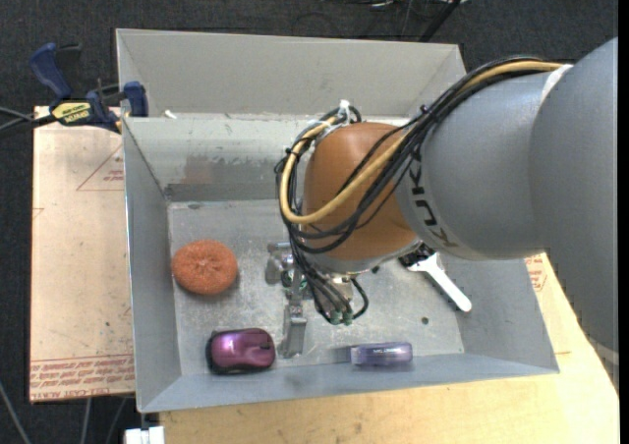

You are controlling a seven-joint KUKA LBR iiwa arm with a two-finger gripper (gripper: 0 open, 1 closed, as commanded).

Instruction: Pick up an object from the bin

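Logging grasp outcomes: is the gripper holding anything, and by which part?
No: the gripper sits beside the purple mouse at the bin's front, with no hold visible.

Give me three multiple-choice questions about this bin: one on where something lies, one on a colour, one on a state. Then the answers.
1. Where in the bin is the orange pad?
A. on the floor, toward the view's left
B. in the far right corner
C. on the rim

2. What colour is the mouse by the near wall?
A. green
B. purple
C. white

3. How is the mouse?
A. lifted clear of the floor
B. lying on the floor beside the pincer
C. stacked on the pad

Answers:
1 A: it lies on the floor near the left wall.
2 B: its shell is shiny purple.
3 B: it rests flat on the floor, with the pincer just to the view's right of it.
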